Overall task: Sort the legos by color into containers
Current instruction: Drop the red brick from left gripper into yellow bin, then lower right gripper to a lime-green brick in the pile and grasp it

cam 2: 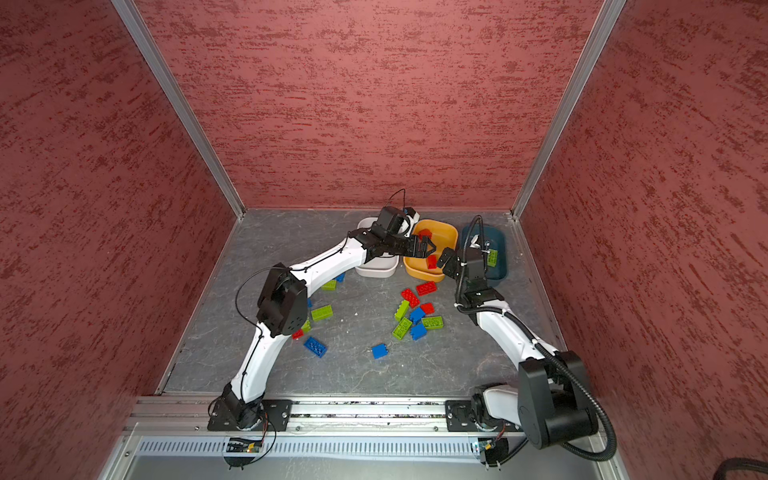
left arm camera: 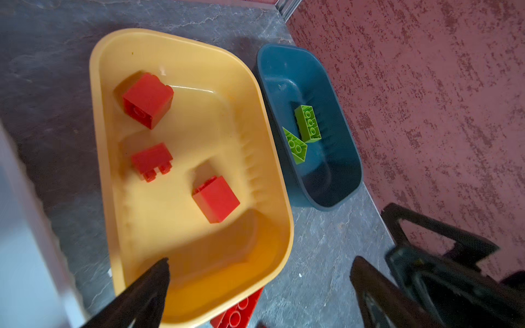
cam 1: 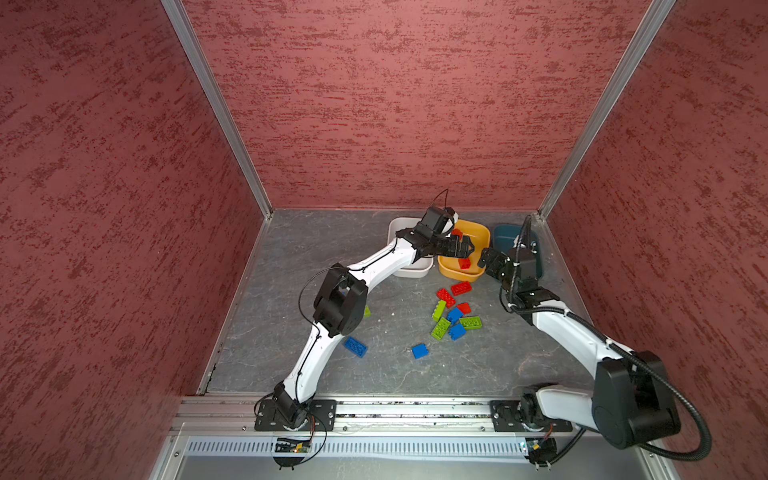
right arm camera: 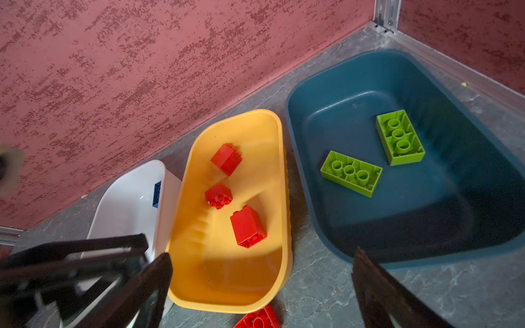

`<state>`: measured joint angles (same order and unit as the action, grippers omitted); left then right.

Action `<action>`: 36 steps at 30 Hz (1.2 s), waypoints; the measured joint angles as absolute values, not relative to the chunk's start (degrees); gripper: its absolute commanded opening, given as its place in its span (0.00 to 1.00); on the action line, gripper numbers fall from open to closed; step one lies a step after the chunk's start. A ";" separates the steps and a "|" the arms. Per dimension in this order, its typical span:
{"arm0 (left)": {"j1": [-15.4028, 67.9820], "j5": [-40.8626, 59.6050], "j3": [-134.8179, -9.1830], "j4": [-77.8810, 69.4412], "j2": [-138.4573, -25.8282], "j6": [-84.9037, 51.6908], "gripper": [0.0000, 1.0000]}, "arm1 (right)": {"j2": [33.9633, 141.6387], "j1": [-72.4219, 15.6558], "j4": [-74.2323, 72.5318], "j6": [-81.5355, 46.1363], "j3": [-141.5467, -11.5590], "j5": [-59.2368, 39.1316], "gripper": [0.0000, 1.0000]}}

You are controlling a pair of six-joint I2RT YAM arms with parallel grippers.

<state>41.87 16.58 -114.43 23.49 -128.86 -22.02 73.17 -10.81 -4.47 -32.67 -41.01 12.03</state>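
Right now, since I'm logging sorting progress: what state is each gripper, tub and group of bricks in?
left gripper: open, empty, above the yellow tub.
right gripper: open, empty.
yellow tub: holds three red bricks.
teal tub: holds two lime green bricks, undersides up.
white tub: holds a blue brick, partly hidden.
loose bricks: red, blue, green, unsorted on the table.

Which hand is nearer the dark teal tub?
Right. The right hand hangs over the gap between the yellow tub and the dark teal tub; the left hand hangs over the yellow tub, farther off.
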 measured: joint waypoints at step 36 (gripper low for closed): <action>39.77 -11.05 -73.19 14.28 -100.25 -27.68 0.99 | 69.84 -17.26 28.29 -32.16 -33.19 -9.32 0.96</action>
